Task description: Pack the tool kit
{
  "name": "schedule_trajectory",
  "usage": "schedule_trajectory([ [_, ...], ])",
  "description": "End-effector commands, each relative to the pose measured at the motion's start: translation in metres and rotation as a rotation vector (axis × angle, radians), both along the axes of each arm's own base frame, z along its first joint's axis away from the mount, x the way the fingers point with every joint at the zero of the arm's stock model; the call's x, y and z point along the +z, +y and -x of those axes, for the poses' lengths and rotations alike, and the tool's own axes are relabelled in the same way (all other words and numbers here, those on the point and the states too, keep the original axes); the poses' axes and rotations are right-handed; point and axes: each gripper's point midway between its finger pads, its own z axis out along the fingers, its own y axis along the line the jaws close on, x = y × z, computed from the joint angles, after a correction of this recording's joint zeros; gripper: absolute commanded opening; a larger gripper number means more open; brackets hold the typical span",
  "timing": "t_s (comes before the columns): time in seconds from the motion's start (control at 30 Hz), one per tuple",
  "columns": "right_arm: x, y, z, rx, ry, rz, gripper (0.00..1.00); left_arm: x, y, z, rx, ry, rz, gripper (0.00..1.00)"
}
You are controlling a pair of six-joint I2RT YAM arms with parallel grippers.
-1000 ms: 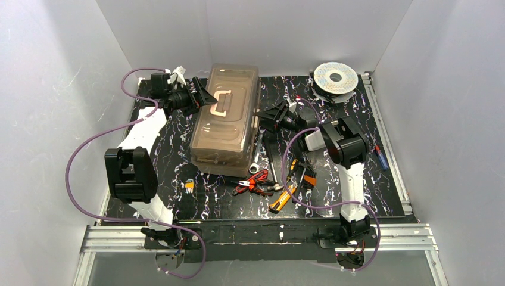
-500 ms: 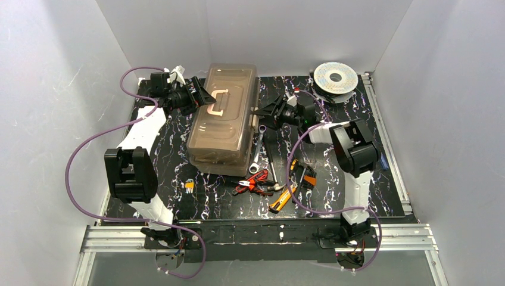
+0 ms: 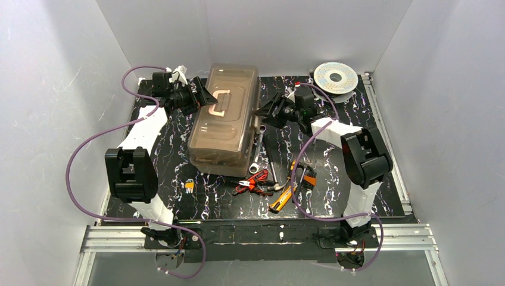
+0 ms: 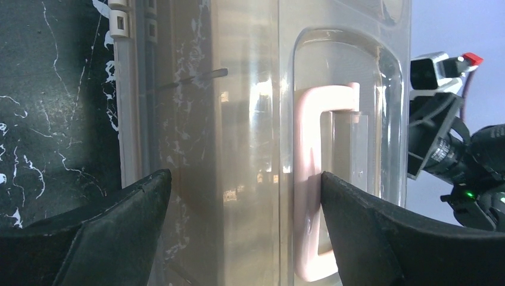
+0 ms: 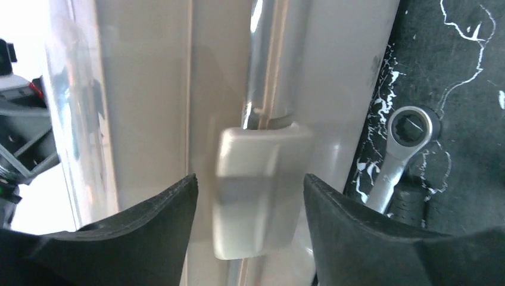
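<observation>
— What sits in the far right corner?
— A round silver spool (image 3: 336, 76), lying flat with its centre hole facing up, at the corner of the black mat (image 3: 178, 173).
— And the mat itself?
— Black with white marbled veins, covering the tabletop. Aluminium rails (image 3: 268, 235) run along its near edge and right side. Plain white walls (image 3: 53, 89) close in the left, back and right.

Plain white walls (image 3: 59, 71) enclose a black marbled tabletop (image 3: 209, 201)
</observation>
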Motion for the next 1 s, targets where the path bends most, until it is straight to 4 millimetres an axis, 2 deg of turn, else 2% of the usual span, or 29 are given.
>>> schedule_trajectory([
  [0.0, 0.036, -0.002, 0.008, 0.021, -0.165, -0.009, 0.77, -0.02, -0.005, 0.016, -0.028, 0.092, -0.034, 0.91],
  [0.13, 0.045, -0.001, 0.013, 0.06, -0.147, -0.112, 0.81, -0.018, -0.005, 0.017, -0.032, 0.087, -0.036, 0.91],
  [0.23, 0.047, -0.004, 0.015, 0.05, -0.152, -0.11, 0.82, -0.017, -0.005, 0.017, -0.028, 0.082, -0.042, 0.91],
  [0.37, 0.031, -0.018, 0.015, -0.001, -0.121, -0.011, 0.77, -0.014, -0.002, 0.018, -0.023, 0.071, -0.058, 0.92],
  [0.47, 0.017, -0.036, 0.01, -0.055, -0.103, 0.156, 0.75, -0.009, 0.001, 0.019, -0.015, 0.057, -0.076, 0.92],
  [0.53, 0.015, -0.05, 0.008, -0.093, -0.109, 0.246, 0.76, -0.003, 0.004, 0.021, -0.006, 0.039, -0.091, 0.92],
  [0.67, 0.031, -0.063, 0.007, -0.12, -0.195, 0.313, 0.76, 0.02, 0.012, 0.026, 0.019, -0.035, -0.135, 0.95],
  [0.8, 0.047, -0.067, 0.009, -0.118, -0.255, 0.328, 0.75, 0.046, 0.019, 0.034, 0.037, -0.13, -0.186, 0.95],
  [0.97, 0.065, -0.063, 0.011, -0.083, -0.31, 0.329, 0.72, 0.058, 0.025, 0.039, 0.05, -0.198, -0.284, 0.94],
])
